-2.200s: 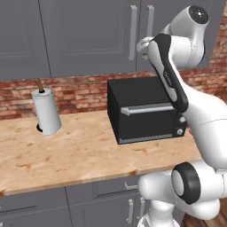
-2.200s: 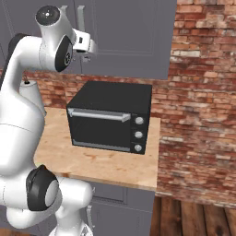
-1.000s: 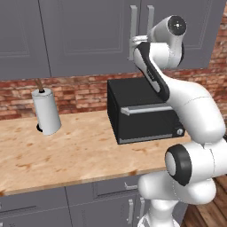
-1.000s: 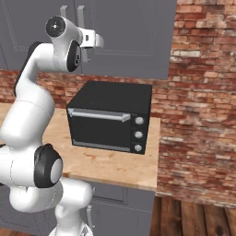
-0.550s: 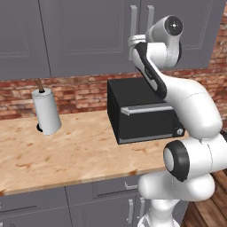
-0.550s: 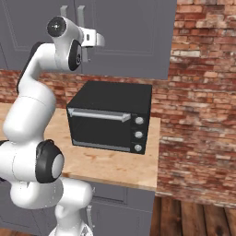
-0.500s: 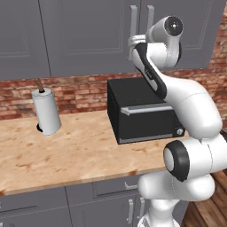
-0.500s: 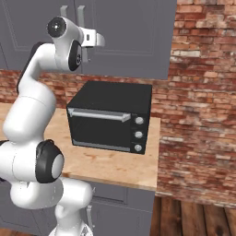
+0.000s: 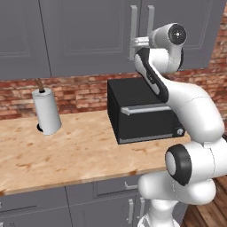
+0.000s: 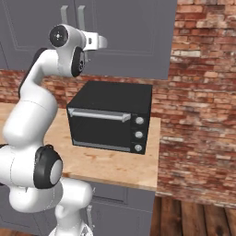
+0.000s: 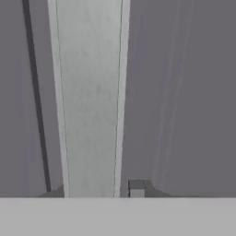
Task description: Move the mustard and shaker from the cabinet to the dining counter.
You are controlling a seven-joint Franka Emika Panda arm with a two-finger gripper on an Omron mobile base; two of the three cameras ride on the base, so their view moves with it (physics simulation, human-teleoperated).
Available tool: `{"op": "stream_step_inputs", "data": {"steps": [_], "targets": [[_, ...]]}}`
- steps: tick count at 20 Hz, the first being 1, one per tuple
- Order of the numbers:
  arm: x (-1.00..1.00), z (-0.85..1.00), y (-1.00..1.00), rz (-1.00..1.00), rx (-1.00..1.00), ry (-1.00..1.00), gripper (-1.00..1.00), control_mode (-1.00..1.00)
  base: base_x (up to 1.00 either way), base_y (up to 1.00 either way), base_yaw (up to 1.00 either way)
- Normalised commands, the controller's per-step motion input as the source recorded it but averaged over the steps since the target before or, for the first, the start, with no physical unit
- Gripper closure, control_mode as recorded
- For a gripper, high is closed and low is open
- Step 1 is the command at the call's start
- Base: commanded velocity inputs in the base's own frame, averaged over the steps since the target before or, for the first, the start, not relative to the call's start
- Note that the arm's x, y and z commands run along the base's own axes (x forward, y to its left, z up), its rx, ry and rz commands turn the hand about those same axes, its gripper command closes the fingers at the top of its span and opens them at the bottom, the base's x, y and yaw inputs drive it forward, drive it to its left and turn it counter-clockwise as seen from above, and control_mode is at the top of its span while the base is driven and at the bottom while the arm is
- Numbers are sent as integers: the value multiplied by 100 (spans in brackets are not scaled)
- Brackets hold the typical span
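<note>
The grey upper cabinet [image 9: 88, 35] hangs with its doors shut, so the mustard and the shaker are hidden. My gripper [image 9: 135, 43] is raised to the pair of vertical silver bar handles [image 9: 132, 24] where two doors meet. In the hand view one handle [image 11: 90, 92] runs straight up between my fingers [image 11: 137, 188], and the gripper [image 11: 94, 192] is shut on it. From the right base view the hand [image 10: 92, 42] sits at the lower end of the handles [image 10: 82, 16]. The dining counter is out of view.
A black oven [image 9: 142, 111] stands on the short wood counter [image 9: 75, 150] right under my arm. A white paper towel roll [image 9: 46, 111] stands at the counter's back left. A brick wall [image 10: 203, 92] closes the right side. Grey drawers [image 9: 106, 204] lie below.
The fingers have closed on the cabinet handle. The arm has barely moved in the last second; before that it swung up and in to the handles.
</note>
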Motion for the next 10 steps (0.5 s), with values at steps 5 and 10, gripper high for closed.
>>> {"op": "stream_step_inputs", "data": {"steps": [5, 10], "targets": [[-7, 1, -49, 0, 0, 0, 100, -100, 0, 0, 0], [-47, 12, -48, 0, 3, 0, 100, -100, 0, 0, 0]]}}
